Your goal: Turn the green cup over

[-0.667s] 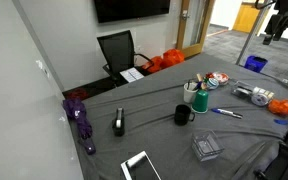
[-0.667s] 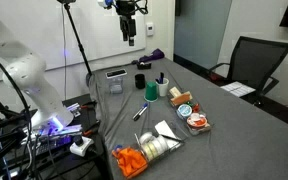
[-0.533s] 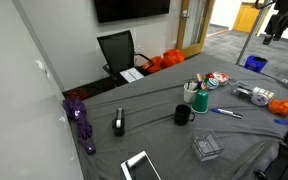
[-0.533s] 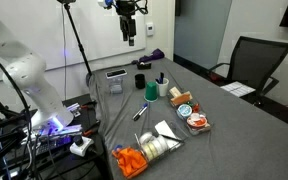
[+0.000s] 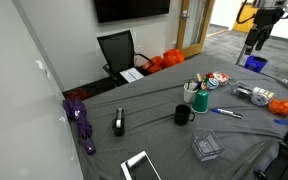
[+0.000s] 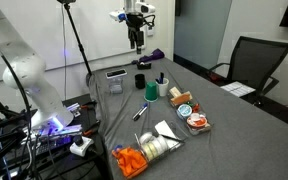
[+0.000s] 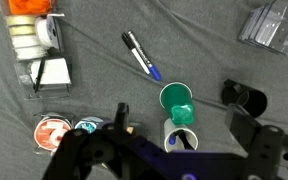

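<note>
Evidently the gripper (image 5: 254,44) hangs high, fingers (image 7: 121,112) spread and empty — poised to drop onto the upside-down green cup (image 7: 175,97).

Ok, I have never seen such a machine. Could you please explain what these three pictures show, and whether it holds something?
It is one robot arm with a two-fingered gripper at its end. Two pictures come from cameras standing in the room, looking at the grey table from different sides. The third comes from a camera on the arm's wrist, looking down past the gripper. On the table stand the green cup, a black mug and a white cup with pens, close together. Nearby lie a marker, rolls of tape and a clear box. The gripper hangs high above the table, open, and holds nothing.
</note>
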Robot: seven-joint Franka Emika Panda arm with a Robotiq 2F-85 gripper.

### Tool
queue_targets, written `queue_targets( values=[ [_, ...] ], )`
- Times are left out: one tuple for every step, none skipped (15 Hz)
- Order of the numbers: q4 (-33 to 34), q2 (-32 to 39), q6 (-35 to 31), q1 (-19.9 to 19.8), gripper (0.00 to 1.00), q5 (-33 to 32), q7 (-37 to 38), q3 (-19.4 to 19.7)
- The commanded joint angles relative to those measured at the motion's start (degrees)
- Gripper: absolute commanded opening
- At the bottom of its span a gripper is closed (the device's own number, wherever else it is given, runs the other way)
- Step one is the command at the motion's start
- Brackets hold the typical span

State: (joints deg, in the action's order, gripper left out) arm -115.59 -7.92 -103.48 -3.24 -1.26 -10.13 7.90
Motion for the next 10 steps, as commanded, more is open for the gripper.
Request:
queue_targets(
  values=[
    [0.8, 5.4, -6.9, -0.1, 1.00, 3.2, -1.3, -0.9],
    [0.5, 6.6, -9.2, -0.1, 1.00, 4.0, -1.9, -1.2],
    [0.3, 7.6, -11.0, -0.1, 1.00, 4.7, -2.4, -1.5],
    [0.1, 8.8, -13.2, 0.0, 1.00, 6.0, -3.4, -1.8],
    [0.1, 10.0, -14.6, 0.0, 1.00, 7.1, -4.2, -2.1],
    [0.1, 11.1, -15.9, 0.0, 1.00, 8.4, -5.0, -2.5],
    [0.2, 12.1, -16.6, 0.0, 1.00, 9.4, -5.9, -2.9],
    [0.0, 13.0, -17.8, -0.1, 1.00, 12.0, -7.5, -3.3],
    [-0.1, 13.8, -18.9, -0.3, 1.00, 14.1, -8.8, -3.8],
    [-0.2, 14.5, -20.1, -0.4, 1.00, 15.3, -9.5, -4.1]
  ],
)
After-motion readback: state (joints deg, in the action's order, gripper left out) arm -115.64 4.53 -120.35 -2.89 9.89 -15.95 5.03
